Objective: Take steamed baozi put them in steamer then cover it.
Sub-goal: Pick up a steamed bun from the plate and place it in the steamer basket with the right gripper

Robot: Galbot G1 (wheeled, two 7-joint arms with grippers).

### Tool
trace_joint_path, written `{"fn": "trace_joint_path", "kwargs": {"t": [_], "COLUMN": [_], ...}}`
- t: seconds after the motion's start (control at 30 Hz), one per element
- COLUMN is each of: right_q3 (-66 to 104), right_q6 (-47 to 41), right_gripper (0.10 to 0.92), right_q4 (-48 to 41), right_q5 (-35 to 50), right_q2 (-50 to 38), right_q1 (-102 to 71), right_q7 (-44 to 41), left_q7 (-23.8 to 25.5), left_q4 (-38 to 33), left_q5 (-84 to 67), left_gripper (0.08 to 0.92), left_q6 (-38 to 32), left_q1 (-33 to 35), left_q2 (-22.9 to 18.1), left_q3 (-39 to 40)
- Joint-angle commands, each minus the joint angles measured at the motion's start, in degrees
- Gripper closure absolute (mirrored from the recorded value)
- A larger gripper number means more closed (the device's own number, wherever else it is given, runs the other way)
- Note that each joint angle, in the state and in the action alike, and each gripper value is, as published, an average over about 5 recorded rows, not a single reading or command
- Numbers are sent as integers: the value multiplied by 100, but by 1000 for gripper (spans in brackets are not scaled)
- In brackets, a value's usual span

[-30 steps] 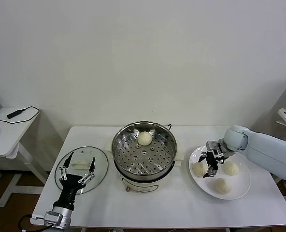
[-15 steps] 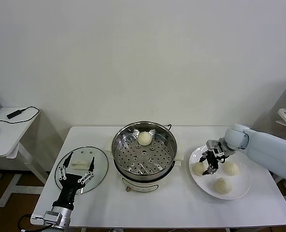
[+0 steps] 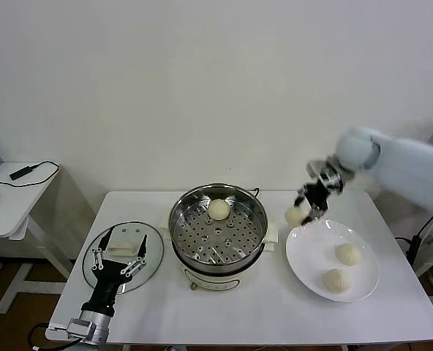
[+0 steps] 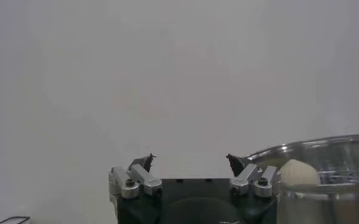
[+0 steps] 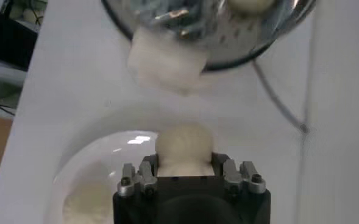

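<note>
White worktop (image 3: pixel 224 307) below us, we count one baozi (image 3: pixel 219 209) in the steamer (image 3: pixel 218 228), a second baozi (image 3: pixel 295 216) clenched in our right end effector (image 3: pixel 305 207) mid-air, two on the plate (image 3: pixel 308 270), cover (image 3: pixel 123 257) waiting under our spread left end effector (image 3: pixel 117 256).

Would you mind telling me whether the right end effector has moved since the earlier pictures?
Yes. The right end effector, gripping a baozi, rose off the plate toward the steamer.
</note>
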Motion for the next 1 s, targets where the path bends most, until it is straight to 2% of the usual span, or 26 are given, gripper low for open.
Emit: {"fn": "trace_joint_path", "kwargs": {"t": [0.03,0.27,0.43,1.0], "right_q3": [-904,-966,-1014,-1174], "right_q6": [-420,-893,-1018,-1100], "right_gripper": [414,414,414,414], "right_q4": [394,267,-12,-697], "right_q5": [1337,2024,2193,2107], "right_q2": [1509,2684,3231,3902], "right_q1": [1833,1220,787,118], "right_q7": [-71,858,1370,1728], "left_q7": [-20,-61,-74,-102], "left_q4": [-39,-21,-21,-102], "left_q5": [-5,-26,-36,-58], "left_gripper": [177,177,177,177], "left_q6": [0,4,11,-6], "left_q1": [-12,-53,-76,-53], "left_q2": [0,-5,3,30], "left_q3": [11,14,12,-32]}}
